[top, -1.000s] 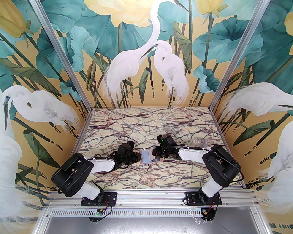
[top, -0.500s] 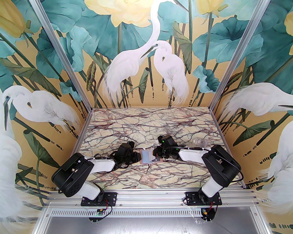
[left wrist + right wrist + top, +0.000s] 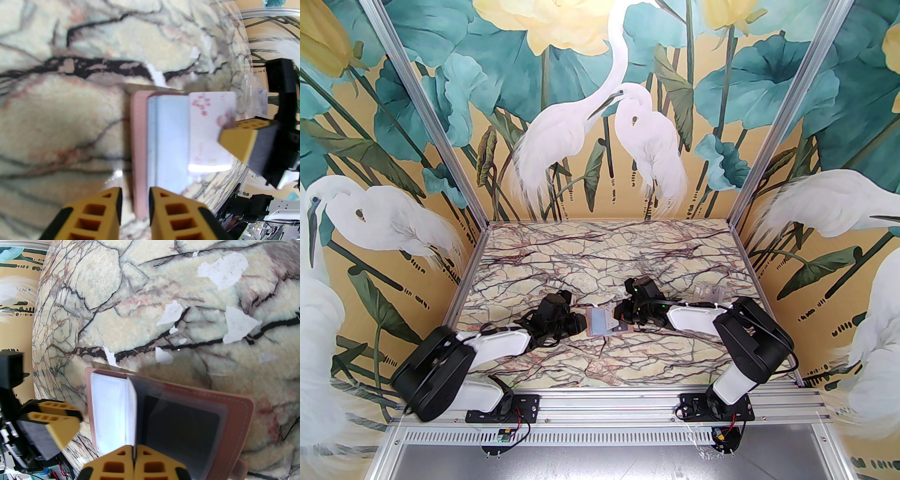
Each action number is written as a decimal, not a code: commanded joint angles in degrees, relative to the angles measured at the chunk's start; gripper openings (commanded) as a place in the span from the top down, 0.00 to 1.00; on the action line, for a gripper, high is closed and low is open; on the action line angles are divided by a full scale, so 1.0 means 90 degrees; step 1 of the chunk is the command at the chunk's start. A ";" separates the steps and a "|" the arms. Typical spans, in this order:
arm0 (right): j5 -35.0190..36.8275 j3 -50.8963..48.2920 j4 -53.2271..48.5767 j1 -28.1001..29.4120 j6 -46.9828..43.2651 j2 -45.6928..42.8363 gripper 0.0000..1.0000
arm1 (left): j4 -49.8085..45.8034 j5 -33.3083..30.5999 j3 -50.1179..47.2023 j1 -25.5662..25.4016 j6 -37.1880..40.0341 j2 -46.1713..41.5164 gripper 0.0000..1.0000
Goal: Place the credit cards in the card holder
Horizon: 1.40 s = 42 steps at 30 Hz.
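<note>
The dusty-pink card holder (image 3: 596, 323) lies open on the marble table between my two grippers. Its pale blue inside (image 3: 168, 140) faces up in the left wrist view. The pink cover (image 3: 234, 408) spreads right in the right wrist view. My right gripper (image 3: 134, 455) is shut on a white credit card (image 3: 206, 131) with pink blossoms, held on edge (image 3: 132, 404) over the holder's middle fold. My left gripper (image 3: 135, 194) is narrowly open, its fingertips either side of the holder's near pink edge (image 3: 139, 140). A sliver of marble shows beside that edge.
A see-through plastic box stands at the table's right, behind the right arm. White chipped patches (image 3: 222, 268) mark the marble top (image 3: 600, 253). Painted walls close in the table on three sides, and both arm bases sit on the near rail.
The left arm's shoulder and elbow have dropped back and to the left, drawing the left gripper slightly away from the holder. The right gripper and its card have barely moved.
</note>
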 commanded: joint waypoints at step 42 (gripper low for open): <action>-0.0138 -0.0237 -0.0021 -0.0136 0.0047 0.0071 1.00 | 0.0531 0.0242 0.0492 0.0007 0.0118 0.1711 0.80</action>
